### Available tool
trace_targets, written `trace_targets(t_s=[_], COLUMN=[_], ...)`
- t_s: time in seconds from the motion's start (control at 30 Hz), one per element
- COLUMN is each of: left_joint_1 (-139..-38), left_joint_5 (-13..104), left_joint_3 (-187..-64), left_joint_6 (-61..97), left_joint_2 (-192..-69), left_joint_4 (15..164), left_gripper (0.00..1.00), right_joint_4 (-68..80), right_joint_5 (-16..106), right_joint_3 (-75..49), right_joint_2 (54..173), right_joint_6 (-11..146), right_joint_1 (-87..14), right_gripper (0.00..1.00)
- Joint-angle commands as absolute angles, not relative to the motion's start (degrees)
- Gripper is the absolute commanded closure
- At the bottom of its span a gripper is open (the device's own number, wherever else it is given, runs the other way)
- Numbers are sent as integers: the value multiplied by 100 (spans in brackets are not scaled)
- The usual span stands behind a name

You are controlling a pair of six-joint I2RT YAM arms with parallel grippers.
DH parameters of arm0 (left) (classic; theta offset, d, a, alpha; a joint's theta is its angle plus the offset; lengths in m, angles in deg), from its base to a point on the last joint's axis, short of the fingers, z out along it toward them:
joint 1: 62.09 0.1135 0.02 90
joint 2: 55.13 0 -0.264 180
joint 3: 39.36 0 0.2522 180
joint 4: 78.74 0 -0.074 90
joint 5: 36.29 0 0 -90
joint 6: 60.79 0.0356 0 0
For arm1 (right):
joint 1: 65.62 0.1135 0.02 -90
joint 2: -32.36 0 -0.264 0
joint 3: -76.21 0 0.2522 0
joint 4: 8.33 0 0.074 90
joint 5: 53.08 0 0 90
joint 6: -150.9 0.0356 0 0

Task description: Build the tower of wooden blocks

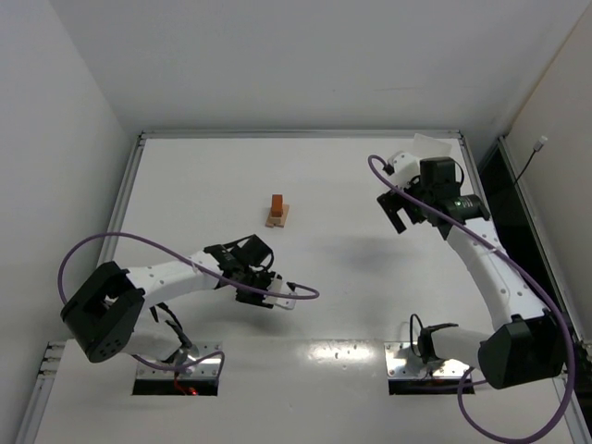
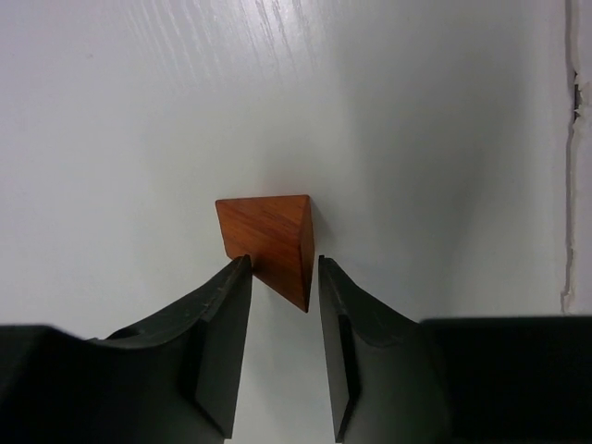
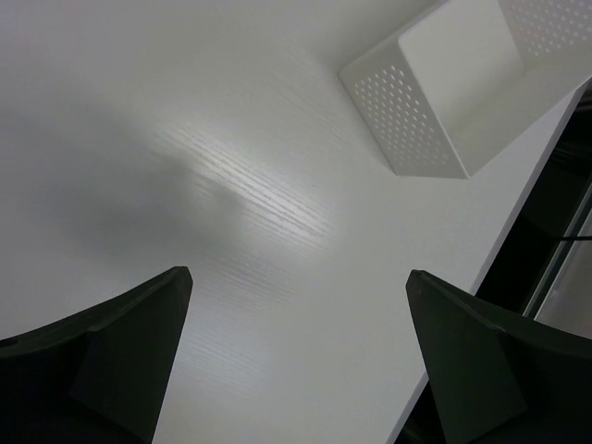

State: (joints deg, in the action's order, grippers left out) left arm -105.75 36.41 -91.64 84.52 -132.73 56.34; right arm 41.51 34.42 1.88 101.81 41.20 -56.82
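Left claw (image 2: 282,268) pinching a reddish wedge (image 2: 264,227).
Tip-held so it can cap the tower (image 1: 277,214); my right claw (image 3: 298,275) gapes wide.

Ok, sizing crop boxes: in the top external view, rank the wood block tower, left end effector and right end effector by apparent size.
Tied for largest: right end effector and left end effector; they look alike, and their nearness to the camera is unclear.
Smallest: wood block tower, by far.
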Motion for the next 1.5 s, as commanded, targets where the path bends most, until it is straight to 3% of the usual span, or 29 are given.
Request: trace_targets(t_s=[0.0,0.13,0.27,0.57,0.73,1.0,1.07,1.17,1.3,1.47], left_joint_1=[-10507,-10507,-10507,-10340,-9805,-8425,-8345,-8187,-8134,-7958], left_joint_5=[3332,3279,3332,3157,2393,-963,-1428,-1686,-2204,-2135], left_joint_3=[-9416,-9469,-9609,-11627,-12867,-13617,-13836,-13776,-13329,-12704], left_joint_6=[8634,8634,8406,6474,5043,2765,2711,1818,244,-2348], left_joint_2=[-13326,-13326,-13326,-13589,-14203,-15452,-15681,-15682,-15507,-15128], left_joint_4=[5735,5735,5805,5050,4532,4460,4276,5082,6628,10045], left_gripper=[69,78,100,100,100,100,100,100,100,100], right_joint_4=[3980,3980,3927,3277,2926,1414,1737,2178,2231,1863], right_joint_5=[3586,3586,3744,3849,3991,4147,4567,5192,5914,6100], right_joint_3=[-127,-127,-65,163,163,954,858,708,699,892], right_joint_2=[10224,10224,10224,10065,9996,8985,8932,9002,9151,9265], right_joint_6=[4183,4183,4305,4683,4579,4184,4122,4252,5261,5651], right_joint_1=[-5700,-5700,-5700,-5630,-5630,-5577,-5516,-5429,-5139,-4506], right_gripper=[0,0,3,3,4,5,0,1,14,10])
